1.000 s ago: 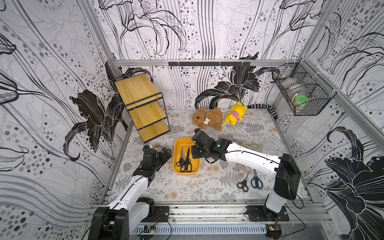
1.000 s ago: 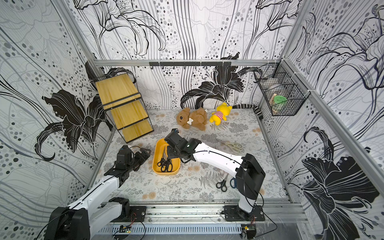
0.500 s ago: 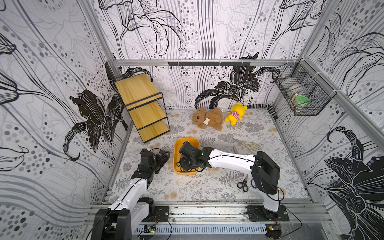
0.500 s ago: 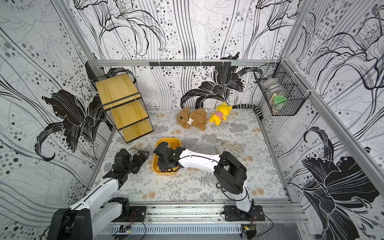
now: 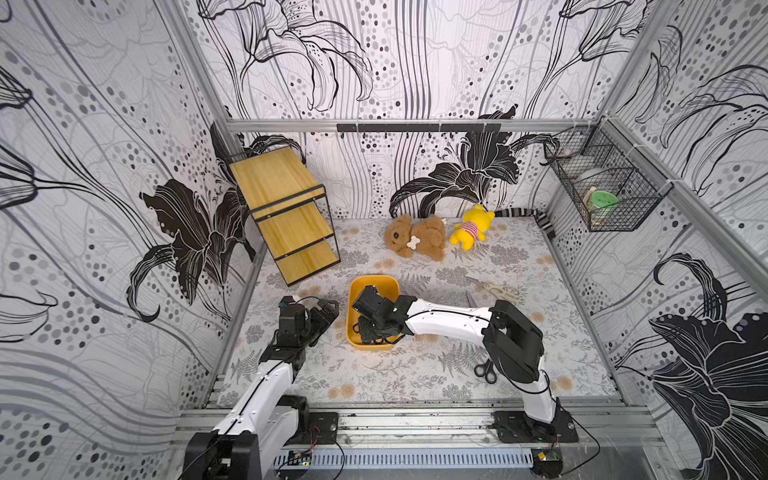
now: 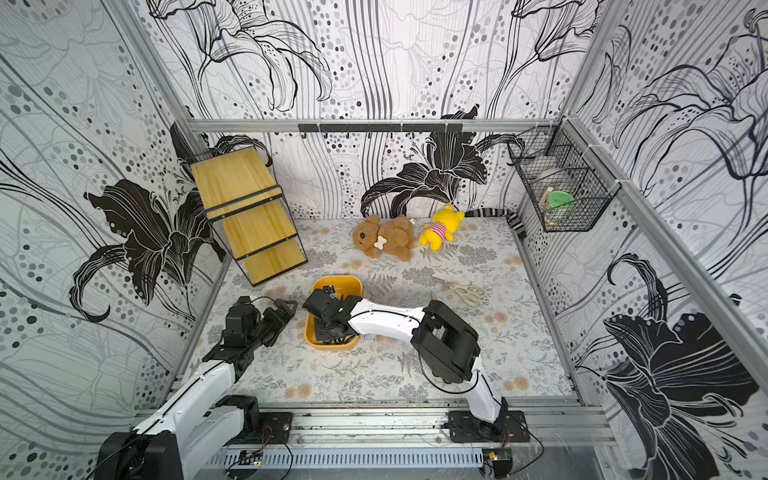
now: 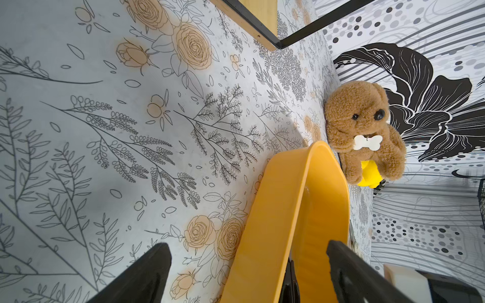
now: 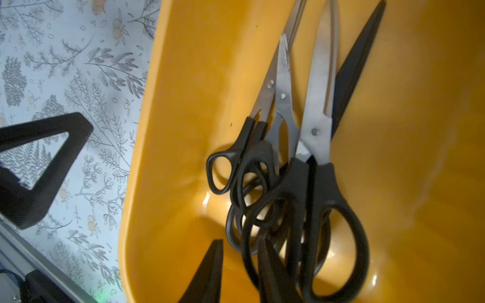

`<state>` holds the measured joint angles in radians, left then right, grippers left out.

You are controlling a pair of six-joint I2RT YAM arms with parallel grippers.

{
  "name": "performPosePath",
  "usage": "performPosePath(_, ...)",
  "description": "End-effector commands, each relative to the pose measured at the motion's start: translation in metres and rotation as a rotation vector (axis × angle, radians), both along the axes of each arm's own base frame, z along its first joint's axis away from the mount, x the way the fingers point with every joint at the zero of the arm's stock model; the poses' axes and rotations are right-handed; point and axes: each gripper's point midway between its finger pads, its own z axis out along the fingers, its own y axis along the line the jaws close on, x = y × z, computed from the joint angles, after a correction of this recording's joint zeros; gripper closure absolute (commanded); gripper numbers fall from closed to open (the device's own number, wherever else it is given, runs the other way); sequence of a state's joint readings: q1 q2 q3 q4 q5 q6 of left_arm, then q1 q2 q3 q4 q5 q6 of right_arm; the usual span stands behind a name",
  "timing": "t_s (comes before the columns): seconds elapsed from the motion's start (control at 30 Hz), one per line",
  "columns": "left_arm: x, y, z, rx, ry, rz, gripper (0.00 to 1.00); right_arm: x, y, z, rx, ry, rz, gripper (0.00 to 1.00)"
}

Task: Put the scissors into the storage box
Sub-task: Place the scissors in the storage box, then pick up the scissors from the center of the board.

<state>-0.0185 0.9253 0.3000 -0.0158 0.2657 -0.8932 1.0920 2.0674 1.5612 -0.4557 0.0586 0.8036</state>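
The right gripper (image 8: pixel 241 244) reaches down inside the storage box (image 8: pixel 183 105), low over the end nearest the robot's base. Its jaws stand a little way apart, not wide, and bare orange floor shows in the gap, so nothing is pinched between them. One finger (image 8: pixel 210 270) hangs clear over the floor. The other is a dark blur against the black handle loops, and I cannot tell whether it touches them.

In the box lie the scissors (image 8: pixel 315 147), a heap of black-handled pairs with steel blades (three at least, though the loops overlap too much to count them surely). Their handles are at the end where the gripper is and their blades run towards the far end.

The left gripper (image 7: pixel 248 245) is spread wide and holds nothing. It sits low over the surface (image 5: pixel 395 374) just beside the box's long side, on the left arm's side. In the left wrist view the box's wall shows between its fingers, but both top views show it just short of the box and not touching it.

More scissors are outside the box, all on its right-arm side: a cream-handled pair (image 5: pixel 496 286) well apart from it, and black handles (image 5: pixel 484 369) showing from under the right arm's elbow.
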Motion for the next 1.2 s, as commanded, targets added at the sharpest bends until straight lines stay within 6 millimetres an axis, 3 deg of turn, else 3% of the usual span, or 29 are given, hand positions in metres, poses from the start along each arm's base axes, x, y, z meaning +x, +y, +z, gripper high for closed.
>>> performPosePath(0.0,-0.002,0.002,-0.002,0.014,-0.001,-0.003,0.03,0.005,0.001,0.017,0.006,-0.042,-0.002,0.67)
performPosePath(0.23,-0.001,0.001,0.009,0.034,-0.016,-0.025,0.03,0.019,-0.019,0.051,-0.045,-0.146,-0.001,0.66)
performPosePath(0.5,0.007,-0.011,0.038,0.015,-0.067,-0.095,0.03,0.044,-0.071,0.067,-0.06,-0.181,-0.09,0.66)
performPosePath(0.6,0.01,-0.016,0.047,0.002,-0.078,-0.123,0.03,0.051,-0.098,0.065,-0.075,-0.177,-0.136,0.66)
performPosePath(0.8,0.013,-0.034,0.062,-0.03,-0.088,-0.199,0.03,0.06,-0.17,0.051,-0.131,-0.13,-0.25,0.66)
performPosePath(0.93,0.013,-0.051,0.072,0.006,-0.094,-0.257,0.03,0.053,-0.218,0.052,-0.17,-0.112,-0.3,0.66)
performPosePath(1.17,0.015,-0.078,0.077,0.071,-0.09,-0.315,0.03,0.034,-0.285,0.029,-0.209,-0.028,-0.39,0.66)
